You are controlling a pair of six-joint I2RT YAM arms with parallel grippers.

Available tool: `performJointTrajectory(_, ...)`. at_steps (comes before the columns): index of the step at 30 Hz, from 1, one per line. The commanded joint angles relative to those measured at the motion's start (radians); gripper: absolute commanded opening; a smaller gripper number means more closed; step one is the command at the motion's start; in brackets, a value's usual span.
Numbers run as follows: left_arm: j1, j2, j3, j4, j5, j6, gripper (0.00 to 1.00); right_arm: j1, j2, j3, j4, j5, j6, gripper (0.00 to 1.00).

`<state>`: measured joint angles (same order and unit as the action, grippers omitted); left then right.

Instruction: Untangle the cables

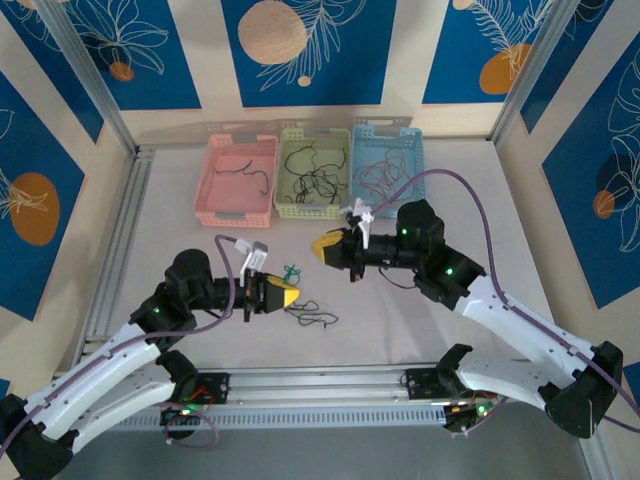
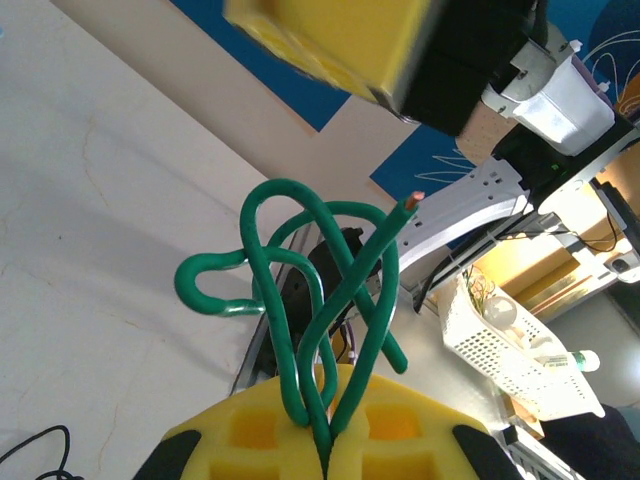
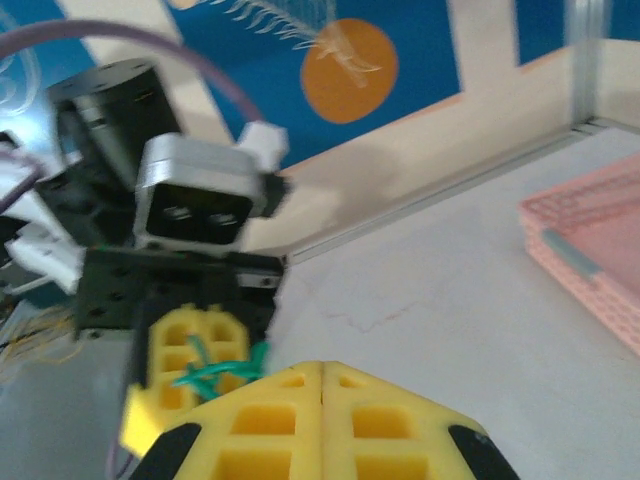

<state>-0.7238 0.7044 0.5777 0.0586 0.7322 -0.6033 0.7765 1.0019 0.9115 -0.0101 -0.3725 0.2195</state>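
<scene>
The green cable (image 2: 290, 186) is a springy curl pinched at one spot only, so a pull from the right gripper (image 3: 322, 400) at the wrong angle could tighten the tangle or yank the cable from the left gripper (image 1: 290, 296), dropping it onto the black cable (image 1: 315, 318) on the table just beside that gripper. The left gripper is clamped on the green cable, whose loops stand out past its fingertips. The right gripper, near the left gripper and facing it, has its fingers pressed together with nothing seen between them.
</scene>
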Motion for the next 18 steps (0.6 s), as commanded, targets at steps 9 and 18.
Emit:
performJointTrajectory(9, 0.002, 0.004, 0.021, -0.031, 0.023, 0.017, 0.00, 0.125, -0.006, 0.018, -0.118, 0.101, -0.394, 0.43)
performJointTrajectory(18, 0.003, 0.010, 0.035, -0.057, 0.023, 0.028, 0.00, 0.149, 0.049, 0.070, -0.151, 0.134, -0.482, 0.38)
